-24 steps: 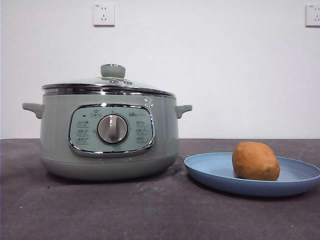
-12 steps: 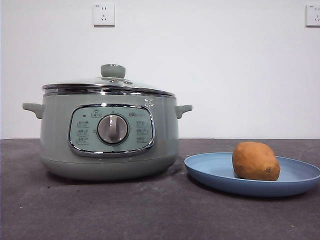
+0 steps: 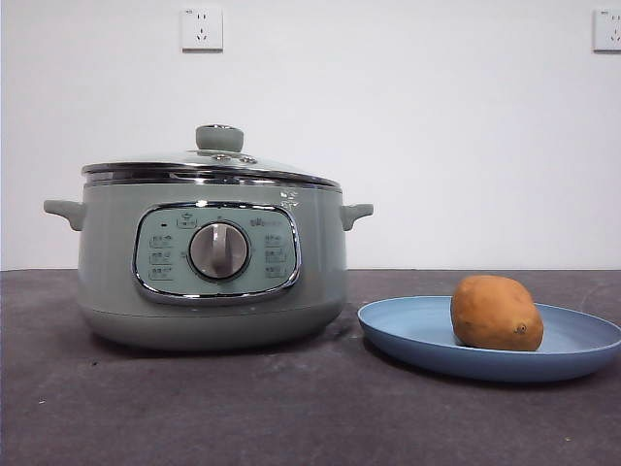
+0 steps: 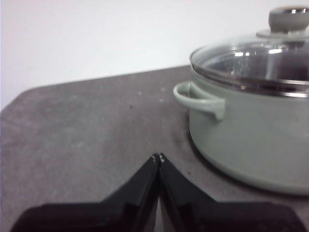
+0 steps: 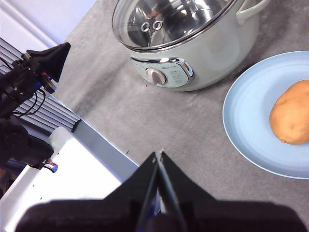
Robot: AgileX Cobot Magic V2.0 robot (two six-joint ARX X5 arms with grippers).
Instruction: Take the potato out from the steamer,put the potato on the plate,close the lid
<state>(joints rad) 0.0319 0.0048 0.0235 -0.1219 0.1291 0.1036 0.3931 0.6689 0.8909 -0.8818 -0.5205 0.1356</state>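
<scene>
The sage-green steamer [image 3: 213, 262] stands on the left of the table with its glass lid [image 3: 209, 165] seated on the rim. The orange-brown potato [image 3: 496, 313] lies on the blue plate [image 3: 417, 335] at the right. The steamer [image 4: 251, 130] and lid [image 4: 256, 55] also show in the left wrist view, where my left gripper [image 4: 158, 157] is shut and empty beside the pot's side handle. In the right wrist view my right gripper [image 5: 159, 154] is shut and empty, high above the table's front, with the steamer [image 5: 193, 53], plate [image 5: 246, 121] and potato [image 5: 291, 118] below.
The table [image 3: 291, 408] is dark grey and ends at a white wall with two sockets [image 3: 202, 28]. In the right wrist view the table's front edge [image 5: 96, 130], my black left arm and a white stand lie beyond it.
</scene>
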